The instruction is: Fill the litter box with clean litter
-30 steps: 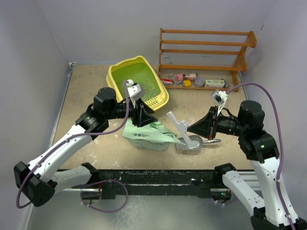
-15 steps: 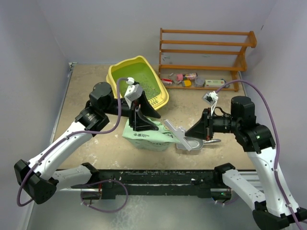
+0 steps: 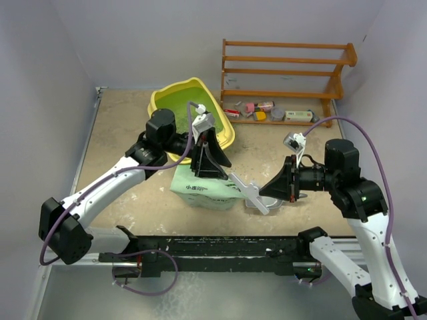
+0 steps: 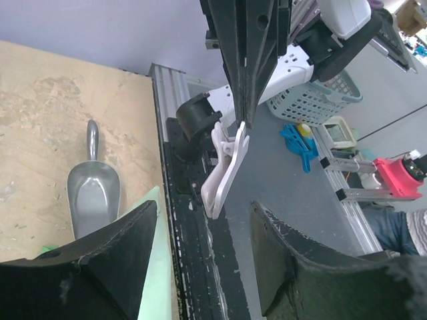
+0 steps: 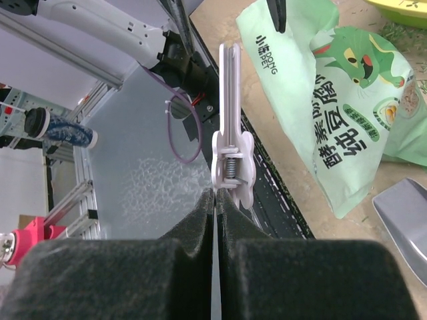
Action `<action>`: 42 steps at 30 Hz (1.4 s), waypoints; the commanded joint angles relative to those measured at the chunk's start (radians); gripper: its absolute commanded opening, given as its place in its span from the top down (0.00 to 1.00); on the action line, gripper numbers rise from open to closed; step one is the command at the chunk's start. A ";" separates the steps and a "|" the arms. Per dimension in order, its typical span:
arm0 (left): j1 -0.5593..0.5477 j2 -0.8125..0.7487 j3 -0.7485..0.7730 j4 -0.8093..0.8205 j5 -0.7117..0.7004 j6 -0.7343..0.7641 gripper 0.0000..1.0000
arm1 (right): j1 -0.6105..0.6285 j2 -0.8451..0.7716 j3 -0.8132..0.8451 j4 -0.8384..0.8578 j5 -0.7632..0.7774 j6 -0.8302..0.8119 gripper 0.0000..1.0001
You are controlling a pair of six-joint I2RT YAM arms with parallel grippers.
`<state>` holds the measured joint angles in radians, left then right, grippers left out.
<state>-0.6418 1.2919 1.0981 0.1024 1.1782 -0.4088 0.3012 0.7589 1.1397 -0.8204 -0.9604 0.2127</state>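
Left tool (image 3: 212, 167) nearly level, jaws apart, over litter bag (image 3: 200, 191)

- The left gripper (image 4: 200, 223) is seen with its two black fingers (image 4: 100, 267) spread apart; nothing is gripped between them.
- A white clip (image 4: 225, 167) is pinched at its upper end by the closed right gripper (image 4: 241, 117), which enters from the top edge.
- The clip is seen in front of a metal rail (image 4: 167, 107) at the table (image 4: 40, 113) edge.
- A grey scoop (image 4: 93, 193) is laid on the sandy table, with its handle pointed away.
- A strip of pale-green bag (image 4: 155, 267) is shown between the scoop and the rail.
- Past the rail, a white basket (image 4: 313, 100) is seen.
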 commanded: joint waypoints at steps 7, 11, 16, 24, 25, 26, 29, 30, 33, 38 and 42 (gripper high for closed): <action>-0.006 0.025 0.056 0.176 0.051 -0.111 0.41 | 0.006 0.015 -0.003 0.028 -0.014 -0.021 1.00; -0.014 0.042 0.051 0.164 0.060 -0.110 0.42 | 0.006 0.019 -0.003 0.039 -0.014 -0.016 1.00; -0.026 0.069 0.054 0.171 0.049 -0.115 0.42 | 0.007 0.024 -0.005 0.041 -0.011 -0.016 1.00; -0.057 0.112 0.077 0.192 0.061 -0.133 0.53 | 0.008 0.033 -0.007 0.042 0.000 -0.019 1.00; -0.057 0.112 0.076 0.192 0.060 -0.132 0.55 | 0.007 0.034 -0.006 0.042 0.001 -0.018 1.00; -0.058 0.111 0.075 0.192 0.060 -0.132 0.57 | 0.007 0.033 -0.007 0.042 0.002 -0.019 1.00; -0.060 0.112 0.072 0.188 0.066 -0.133 0.67 | 0.007 0.036 -0.009 0.043 0.004 -0.018 1.00; -0.060 0.112 0.072 0.185 0.068 -0.131 0.72 | 0.007 0.035 -0.011 0.044 0.005 -0.018 1.00; -0.062 0.114 0.070 0.172 0.081 -0.125 0.93 | 0.007 0.036 -0.015 0.053 0.009 -0.014 1.00; -0.062 0.116 0.068 0.133 0.091 -0.096 1.00 | 0.007 0.038 -0.017 0.060 0.008 -0.007 1.00; -0.062 0.109 0.072 0.112 0.083 -0.067 1.00 | 0.007 0.036 -0.015 0.069 0.014 0.007 1.00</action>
<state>-0.7010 1.4094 1.1278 0.2180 1.2469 -0.5289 0.3031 0.7921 1.1213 -0.8028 -0.9463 0.2062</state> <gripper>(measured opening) 0.042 0.005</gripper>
